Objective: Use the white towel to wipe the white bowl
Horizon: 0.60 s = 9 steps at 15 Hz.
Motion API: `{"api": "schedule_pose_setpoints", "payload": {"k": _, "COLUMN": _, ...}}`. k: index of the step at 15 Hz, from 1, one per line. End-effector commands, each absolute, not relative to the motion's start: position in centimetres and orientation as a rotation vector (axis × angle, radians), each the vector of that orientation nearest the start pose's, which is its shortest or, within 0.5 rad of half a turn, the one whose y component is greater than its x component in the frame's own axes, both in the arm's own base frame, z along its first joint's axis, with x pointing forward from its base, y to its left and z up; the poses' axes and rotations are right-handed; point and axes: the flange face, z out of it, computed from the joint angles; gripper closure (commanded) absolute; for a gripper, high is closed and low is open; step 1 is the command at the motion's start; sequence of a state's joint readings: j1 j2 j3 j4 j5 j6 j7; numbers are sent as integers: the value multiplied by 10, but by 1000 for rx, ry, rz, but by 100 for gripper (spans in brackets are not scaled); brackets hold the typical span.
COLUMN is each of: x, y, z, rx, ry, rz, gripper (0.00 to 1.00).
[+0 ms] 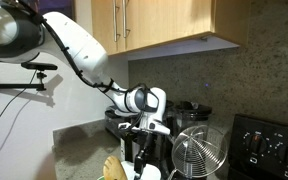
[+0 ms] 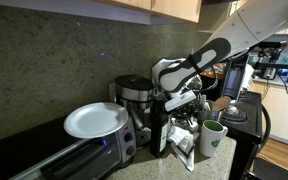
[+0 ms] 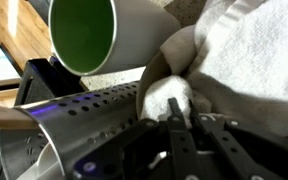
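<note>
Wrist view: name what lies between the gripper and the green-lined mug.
A bunched fold of the white towel, pinched by the gripper, lies beside the mug, in the wrist view.

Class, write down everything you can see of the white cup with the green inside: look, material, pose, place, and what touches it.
The cup is white outside and green inside, glossy like glazed ceramic. In an exterior view it stands upright on the counter. In the wrist view its round open mouth shows nothing inside. The white towel, pinched in the fingers, appears to lie against its outer wall. It has a handle.
</note>
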<state>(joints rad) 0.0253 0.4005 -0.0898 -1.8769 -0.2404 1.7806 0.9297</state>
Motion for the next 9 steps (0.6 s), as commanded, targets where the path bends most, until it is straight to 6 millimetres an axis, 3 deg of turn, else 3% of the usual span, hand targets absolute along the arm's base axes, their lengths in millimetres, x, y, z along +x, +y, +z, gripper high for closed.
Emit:
{"api": "schedule_pose_setpoints", "payload": {"k": 1, "x": 572, "y": -54, "z": 276, "rx": -3106, "ry": 1485, "rz": 623, "gripper": 97}}
{"api": "schedule_pose_setpoints", "payload": {"k": 5, "x": 580, "y": -58, "z": 277, "rx": -3022, "ry": 1536, "rz": 515, "gripper": 97}}
{"api": "schedule_pose_setpoints", "payload": {"k": 9, "x": 587, "y": -69, "z": 285, "rx": -3055, "ry": 1547, "rz": 388, "gripper": 97}}
